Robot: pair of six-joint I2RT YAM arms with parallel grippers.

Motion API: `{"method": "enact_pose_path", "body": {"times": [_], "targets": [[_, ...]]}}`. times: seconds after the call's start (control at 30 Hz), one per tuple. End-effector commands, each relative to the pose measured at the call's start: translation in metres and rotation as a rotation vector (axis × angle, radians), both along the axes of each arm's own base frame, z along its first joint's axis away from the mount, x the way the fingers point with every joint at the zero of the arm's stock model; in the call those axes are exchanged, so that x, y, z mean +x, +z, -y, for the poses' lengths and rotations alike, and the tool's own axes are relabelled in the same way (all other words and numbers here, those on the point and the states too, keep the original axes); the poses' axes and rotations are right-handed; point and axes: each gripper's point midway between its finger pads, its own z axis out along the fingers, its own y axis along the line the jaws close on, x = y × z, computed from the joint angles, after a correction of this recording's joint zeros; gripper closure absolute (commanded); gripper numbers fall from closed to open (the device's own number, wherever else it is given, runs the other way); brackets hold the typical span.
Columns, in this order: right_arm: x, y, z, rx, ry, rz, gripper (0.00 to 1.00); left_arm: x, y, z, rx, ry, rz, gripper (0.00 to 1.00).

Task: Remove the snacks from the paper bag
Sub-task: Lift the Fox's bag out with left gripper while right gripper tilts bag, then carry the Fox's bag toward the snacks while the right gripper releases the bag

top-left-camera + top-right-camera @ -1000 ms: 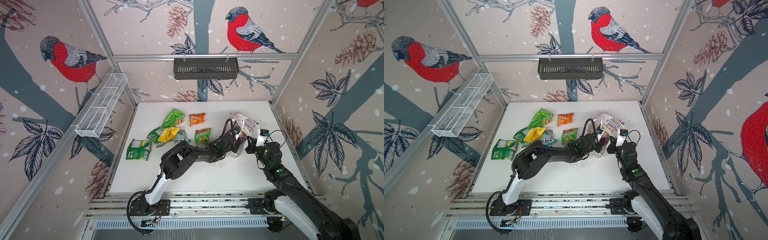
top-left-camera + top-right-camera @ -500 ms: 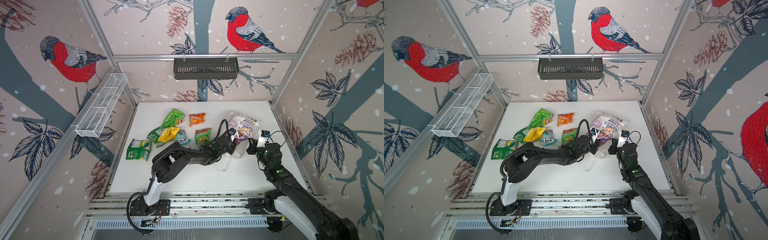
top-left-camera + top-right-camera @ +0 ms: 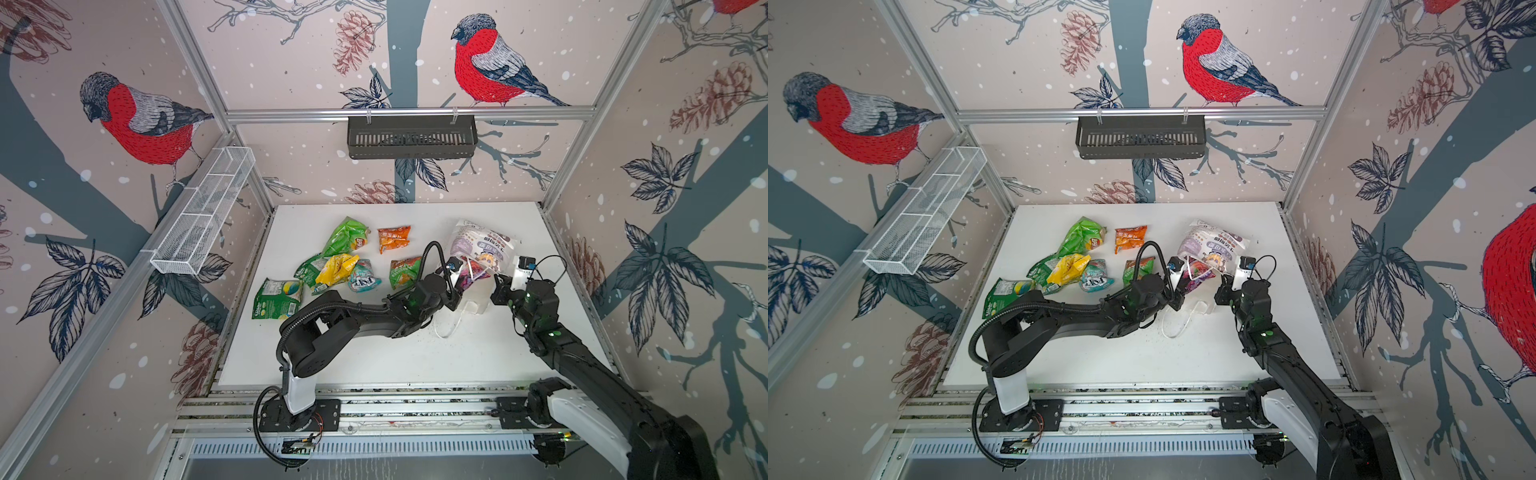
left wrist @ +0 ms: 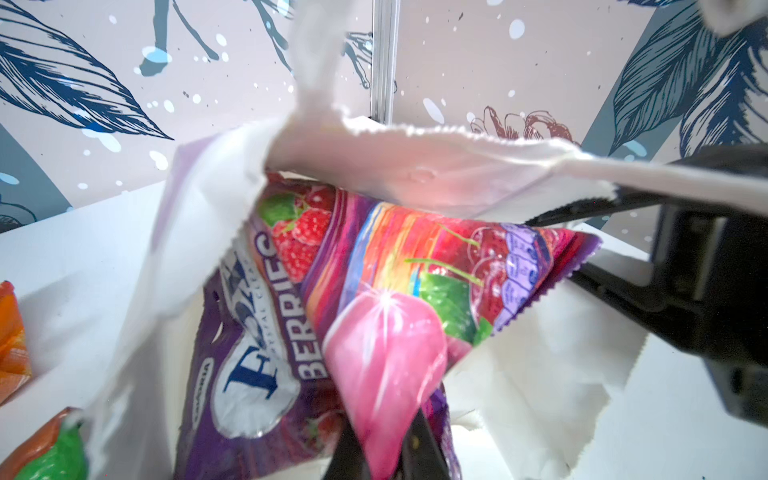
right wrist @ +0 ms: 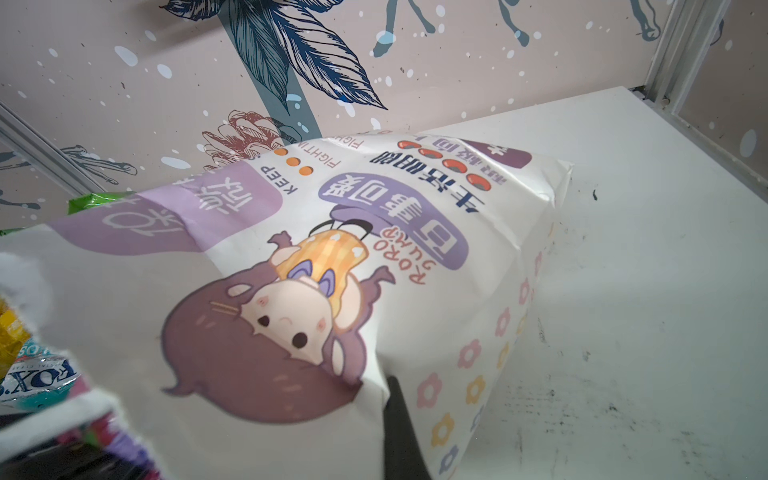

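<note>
As paper bag [image 3: 478, 245] gapes | purple berry packet [image 4: 415, 270] shows | bag white, purple-patched

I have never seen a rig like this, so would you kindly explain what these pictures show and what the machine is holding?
This is a robot with two black arms, the left arm and the right arm, each ending in a two-fingered gripper. The two wide pictures come from two separate cameras looking down on the scene. The two close-ups come from cameras on the arms' wrists. On the white table lie loose snack packets, among them a yellow packet, an orange packet and a teal packet. The right gripper is pinched shut on the rim of the paper bag. The left gripper is shut on a purple packet at the bag's mouth.
</note>
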Motion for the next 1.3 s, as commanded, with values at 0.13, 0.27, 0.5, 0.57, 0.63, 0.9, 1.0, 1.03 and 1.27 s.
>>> {"method": "enact_pose_path", "body": {"times": [0.13,0.27,0.5,0.57,0.63,0.9,1.0,1.03,1.27], "targets": [[0.023,0.02,0.0,0.02,-0.034,0.048,1.0,0.003,0.063,-0.025,-0.123,0.08,0.134,1.0],[0.032,0.023,-0.005,0.022,-0.019,0.045,1.0,0.002,0.077,-0.042,-0.132,0.126,0.156,1.0],[0.042,0.025,-0.009,0.014,-0.003,0.054,1.0,0.002,0.086,-0.071,-0.145,0.192,0.146,1.0],[0.044,0.026,-0.011,0.015,0.003,0.057,1.0,0.002,0.088,-0.082,-0.165,0.207,0.131,1.0],[0.048,0.028,-0.013,0.017,0.01,0.06,1.0,0.003,0.09,-0.095,-0.182,0.228,0.116,1.0],[0.061,0.029,-0.022,0.045,0.032,0.069,1.0,0.007,0.094,-0.135,-0.188,0.313,0.099,1.0],[0.064,0.028,-0.025,0.057,0.042,0.064,1.0,0.007,0.096,-0.144,-0.189,0.334,0.099,1.0],[0.065,0.028,-0.026,0.06,0.046,0.064,1.0,0.007,0.096,-0.146,-0.188,0.337,0.096,1.0],[0.067,0.032,-0.027,0.068,0.046,0.072,1.0,0.004,0.095,-0.153,-0.171,0.346,0.089,1.0]]}}
